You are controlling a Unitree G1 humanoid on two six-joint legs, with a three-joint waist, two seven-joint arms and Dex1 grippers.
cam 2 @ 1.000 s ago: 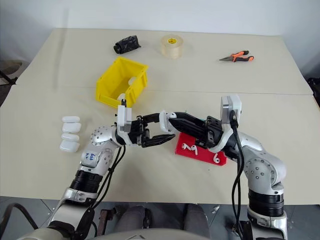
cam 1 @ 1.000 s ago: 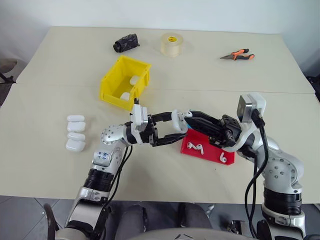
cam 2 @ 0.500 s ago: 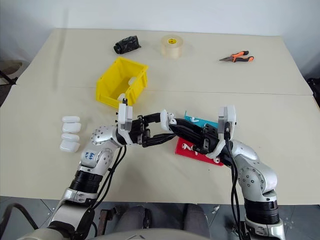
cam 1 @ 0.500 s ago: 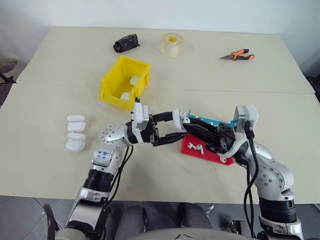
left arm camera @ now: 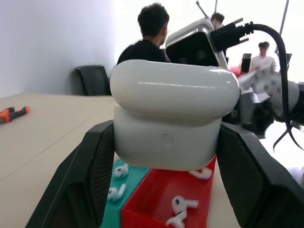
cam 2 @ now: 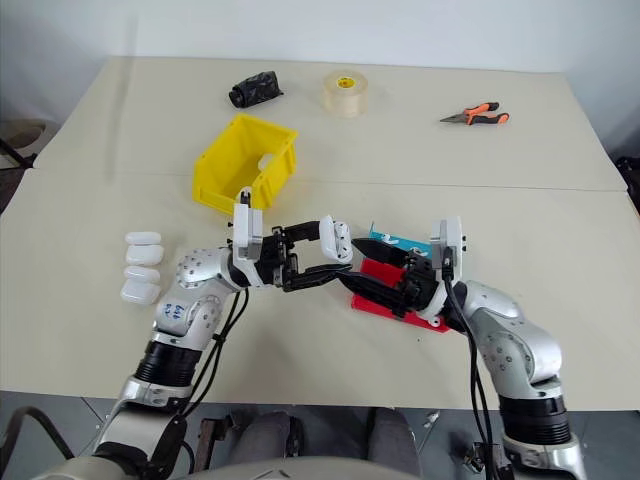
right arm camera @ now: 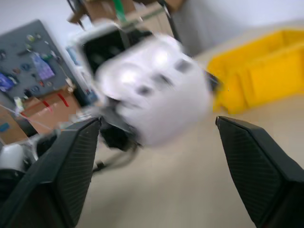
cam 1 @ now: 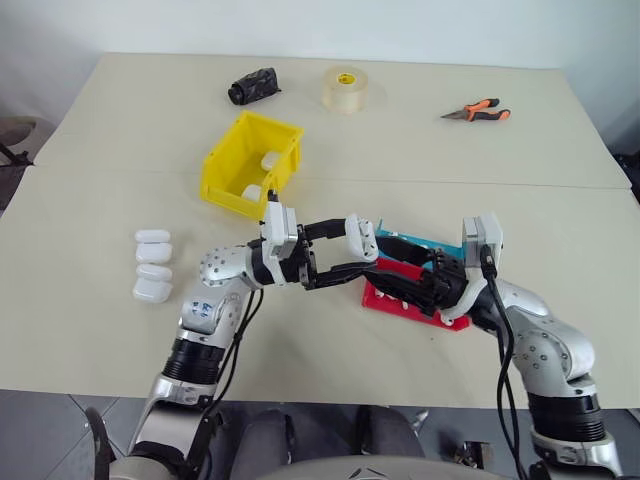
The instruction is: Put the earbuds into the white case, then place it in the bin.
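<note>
Loading step: case clamped in left end effector above red tray; right end effector spread wide, empty. Next: shut the case, take it to the bin.

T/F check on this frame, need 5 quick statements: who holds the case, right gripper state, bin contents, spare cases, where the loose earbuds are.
1. The left gripper is shut on the white case. True.
2. The right gripper is clamped on the case too. False: its fingers stand wide apart, and the case sits clear of them.
3. The bin holds white items. True: two white pieces show inside it.
4. Spare white cases sit on the table by the robot's right arm. False: the row of four lies on its left side.
5. Loose earbuds lie in the red tray, and more in the blue tray beside it. True.
</note>
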